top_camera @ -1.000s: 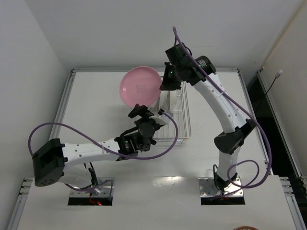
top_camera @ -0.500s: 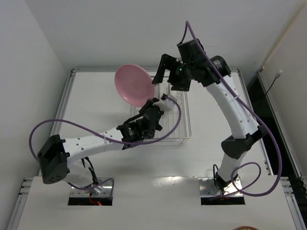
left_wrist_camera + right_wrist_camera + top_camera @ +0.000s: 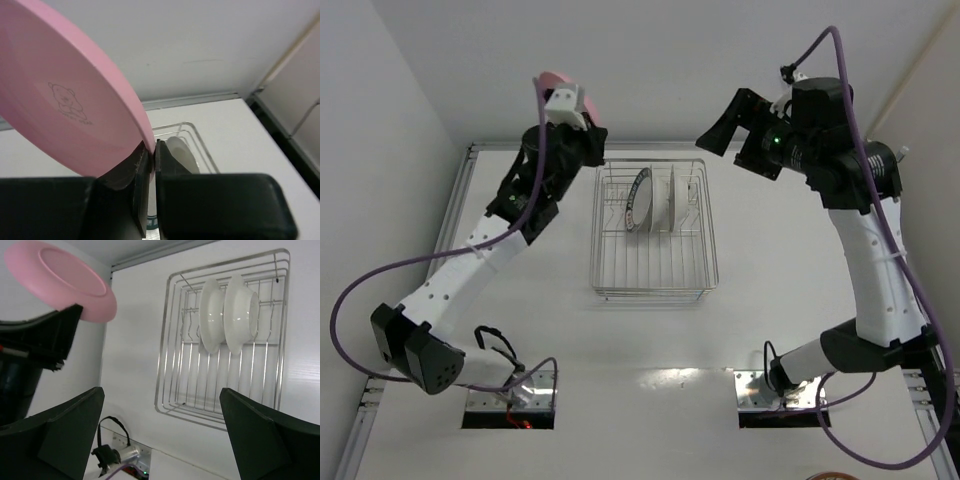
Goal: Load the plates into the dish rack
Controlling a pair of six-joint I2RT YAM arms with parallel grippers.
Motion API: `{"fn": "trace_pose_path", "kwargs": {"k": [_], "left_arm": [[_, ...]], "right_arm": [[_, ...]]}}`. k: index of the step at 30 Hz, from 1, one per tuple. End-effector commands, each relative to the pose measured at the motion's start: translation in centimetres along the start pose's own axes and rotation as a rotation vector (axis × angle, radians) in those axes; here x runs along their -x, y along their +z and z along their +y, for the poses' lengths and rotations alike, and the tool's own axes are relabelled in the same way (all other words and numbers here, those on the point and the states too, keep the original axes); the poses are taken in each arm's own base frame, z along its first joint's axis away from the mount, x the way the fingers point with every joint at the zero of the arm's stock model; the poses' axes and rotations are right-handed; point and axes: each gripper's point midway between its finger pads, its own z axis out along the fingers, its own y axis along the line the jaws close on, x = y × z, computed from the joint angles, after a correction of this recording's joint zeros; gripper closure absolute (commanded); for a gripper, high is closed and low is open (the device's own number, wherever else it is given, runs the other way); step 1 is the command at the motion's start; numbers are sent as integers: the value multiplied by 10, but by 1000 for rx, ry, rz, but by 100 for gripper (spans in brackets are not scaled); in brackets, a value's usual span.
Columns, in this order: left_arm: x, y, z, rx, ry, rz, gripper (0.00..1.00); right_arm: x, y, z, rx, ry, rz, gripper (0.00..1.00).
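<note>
My left gripper (image 3: 580, 108) is raised over the table's back left corner, shut on the rim of the pink plate (image 3: 65, 100). The plate is held on edge, and its underside shows in the right wrist view (image 3: 60, 280). The silver wire dish rack (image 3: 655, 290) stands at the table's middle. A blue-rimmed plate (image 3: 638, 200) and white plates (image 3: 670, 200) stand upright in its back slots. My right gripper (image 3: 732, 142) hangs open and empty, high above the table to the right of the rack (image 3: 165, 340).
The metal frame edge (image 3: 470, 150) runs round the white table. A purple cable (image 3: 380, 290) loops from the left arm. White walls stand close behind and to the left. The arm bases and their wiring sit at the near edge.
The pink plate passed from my right gripper to my left. The left arm swung up and back left with it. The right gripper opened and lifted away to the right.
</note>
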Motion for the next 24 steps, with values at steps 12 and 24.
{"fn": "trace_pose_path", "kwargs": {"k": [12, 24], "left_arm": [[-103, -18, -50, -721, -370, 308, 100], [-149, 16, -39, -724, -360, 408, 100]], "right_arm": [[-22, 19, -48, -28, -11, 91, 0], [-29, 23, -81, -38, 11, 136, 0]]}}
